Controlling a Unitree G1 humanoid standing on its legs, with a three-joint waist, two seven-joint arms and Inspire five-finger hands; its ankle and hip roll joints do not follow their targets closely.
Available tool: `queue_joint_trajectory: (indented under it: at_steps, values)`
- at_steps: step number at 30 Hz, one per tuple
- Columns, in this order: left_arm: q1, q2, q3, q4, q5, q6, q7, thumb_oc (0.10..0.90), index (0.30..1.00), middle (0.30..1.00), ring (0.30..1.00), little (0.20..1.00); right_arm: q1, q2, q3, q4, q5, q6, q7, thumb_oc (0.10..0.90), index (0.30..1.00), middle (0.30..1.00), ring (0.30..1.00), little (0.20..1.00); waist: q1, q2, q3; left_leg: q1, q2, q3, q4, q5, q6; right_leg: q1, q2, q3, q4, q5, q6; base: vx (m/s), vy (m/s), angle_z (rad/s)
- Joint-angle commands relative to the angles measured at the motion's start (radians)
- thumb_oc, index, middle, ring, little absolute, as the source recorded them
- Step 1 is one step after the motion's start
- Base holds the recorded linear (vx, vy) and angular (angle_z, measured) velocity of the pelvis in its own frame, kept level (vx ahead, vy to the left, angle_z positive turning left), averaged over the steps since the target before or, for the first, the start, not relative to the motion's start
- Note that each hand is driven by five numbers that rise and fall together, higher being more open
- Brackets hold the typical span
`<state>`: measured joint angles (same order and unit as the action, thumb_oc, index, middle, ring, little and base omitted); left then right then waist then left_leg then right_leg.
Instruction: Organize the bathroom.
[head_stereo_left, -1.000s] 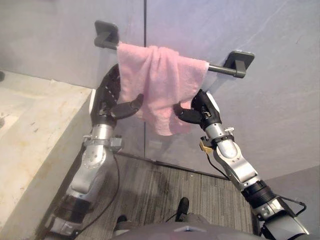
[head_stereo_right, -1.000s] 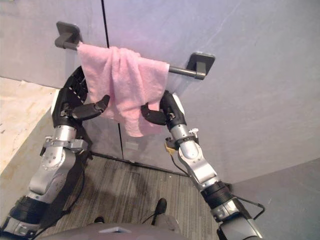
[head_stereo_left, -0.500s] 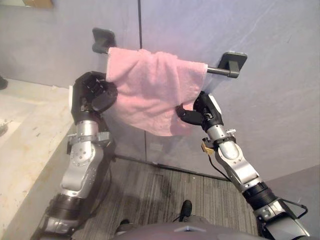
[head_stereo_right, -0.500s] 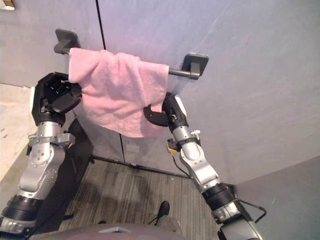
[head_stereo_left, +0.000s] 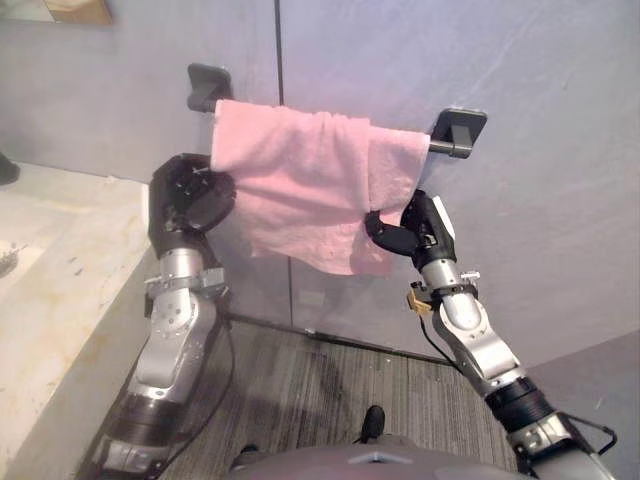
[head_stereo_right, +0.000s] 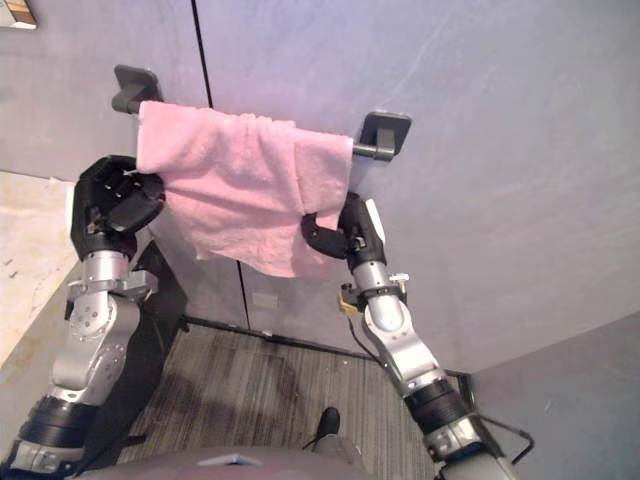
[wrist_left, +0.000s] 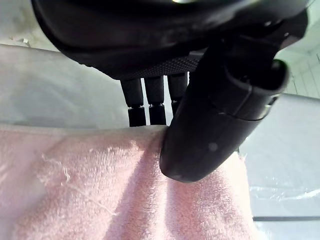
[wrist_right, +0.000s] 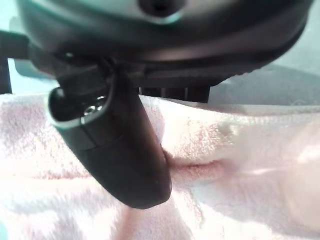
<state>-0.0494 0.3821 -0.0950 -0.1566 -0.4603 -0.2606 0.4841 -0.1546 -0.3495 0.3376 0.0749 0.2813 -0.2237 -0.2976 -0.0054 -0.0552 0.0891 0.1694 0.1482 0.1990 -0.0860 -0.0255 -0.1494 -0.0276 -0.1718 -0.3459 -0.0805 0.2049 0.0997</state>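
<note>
The pink towel (head_stereo_left: 310, 195) hung over the dark towel bar (head_stereo_left: 452, 140) on the grey wall, spread wider toward the right bracket than a second before. The left hand (head_stereo_left: 190, 200) pinched its left edge, thumb over cloth — the right hand (head_stereo_left: 410, 228) likewise clamped the right edge.

Bathroom — wall towel bar (head_stereo_left: 455, 131), pink towel (head_stereo_left: 310, 195)

the pink towel (head_stereo_left: 310, 185) covers nearly all the wall bar (head_stereo_left: 437, 145), open floor (head_stereo_left: 300, 385) below it.
</note>
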Motion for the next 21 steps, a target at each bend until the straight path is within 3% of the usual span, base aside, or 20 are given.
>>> queue_joint_trajectory:
  at_steps: [1, 6, 15, 16, 17, 18, 19, 21]
  values:
    - [-0.054, 0.007, 0.04, -0.03, 0.075, -0.183, 0.141, 0.4, 0.3, 0.3, 0.3, 0.3, -0.036, 0.007, -0.121, -0.042, 0.011, -0.134, -0.167, 0.4, 0.3, 0.3, 0.3, 0.3, -0.006, 0.022, -0.031, -0.027, -0.108, 0.079, -0.001, -0.032, 0.106, 0.113, -0.035, -0.016, -0.004, -0.128, 0.13, 0.01, 0.004, -0.04]
    - [-0.037, -0.015, 0.042, -0.043, 0.122, -0.19, 0.251, 0.4, 0.3, 0.3, 0.3, 0.3, 0.005, 0.056, -0.121, -0.06, 0.015, -0.15, -0.256, 0.4, 0.3, 0.3, 0.3, 0.3, -0.018, 0.023, -0.029, -0.022, -0.11, 0.085, -0.001, -0.035, 0.11, 0.115, -0.034, -0.009, -0.002, -0.131, 0.127, 0.02, 0.007, -0.07]
    - [-0.041, -0.006, 0.023, -0.036, 0.106, -0.152, 0.241, 0.4, 0.3, 0.3, 0.3, 0.3, 0.01, 0.056, -0.112, -0.055, 0.016, -0.151, -0.255, 0.4, 0.3, 0.3, 0.3, 0.3, -0.02, 0.024, -0.03, -0.02, -0.114, 0.086, -0.001, -0.038, 0.113, 0.118, -0.031, -0.007, -0.003, -0.135, 0.125, 0.0, 0.001, -0.01]
    - [-0.041, -0.005, 0.023, -0.035, 0.102, -0.147, 0.234, 0.416, 0.324, 0.324, 0.324, 0.324, 0.01, 0.055, -0.112, -0.054, 0.015, -0.152, -0.252, 0.4, 0.3, 0.3, 0.3, 0.3, -0.02, 0.024, -0.03, -0.02, -0.114, 0.086, -0.001, -0.038, 0.113, 0.118, -0.031, -0.007, -0.003, -0.135, 0.125, 0.0, 0.0, 0.0]
    - [-0.039, -0.004, 0.019, -0.026, 0.086, -0.123, 0.202, 0.616, 0.625, 0.625, 0.625, 0.625, 0.011, 0.051, -0.112, -0.055, 0.015, -0.147, -0.243, 0.587, 0.58, 0.58, 0.58, 0.58, -0.021, 0.023, -0.031, -0.02, -0.115, 0.087, -0.001, -0.038, 0.114, 0.117, -0.03, -0.007, -0.002, -0.135, 0.125, 0.0, 0.0, 0.0]
    - [-0.037, -0.001, 0.017, -0.022, 0.067, -0.098, 0.173, 0.685, 0.728, 0.728, 0.728, 0.728, 0.013, 0.047, -0.113, -0.055, 0.007, -0.145, -0.242, 0.715, 0.773, 0.773, 0.773, 0.773, -0.021, 0.023, -0.03, -0.021, -0.115, 0.088, -0.001, -0.037, 0.113, 0.116, -0.029, -0.005, -0.001, -0.135, 0.125, 0.0, 0.0, 0.0]
    - [-0.034, 0.001, 0.014, -0.016, 0.054, -0.082, 0.141, 0.8, 0.9, 0.9, 0.9, 0.9, 0.017, 0.045, -0.116, -0.057, 0.006, -0.144, -0.237, 0.8, 0.9, 0.9, 0.9, 0.9, -0.023, 0.024, -0.03, -0.02, -0.115, 0.089, -0.001, -0.038, 0.114, 0.116, -0.028, -0.005, -0.001, -0.136, 0.125, 0.0, 0.0, 0.0]
    - [-0.026, 0.004, 0.01, -0.006, 0.048, -0.047, 0.107, 0.8, 0.9, 0.9, 0.9, 0.9, 0.027, 0.039, -0.121, -0.06, -0.006, -0.135, -0.222, 0.8, 0.9, 0.9, 0.9, 0.9, -0.026, 0.025, -0.029, -0.019, -0.116, 0.091, -0.001, -0.039, 0.116, 0.116, -0.027, -0.004, 0.0, -0.137, 0.125, 0.0, 0.0, 0.0]
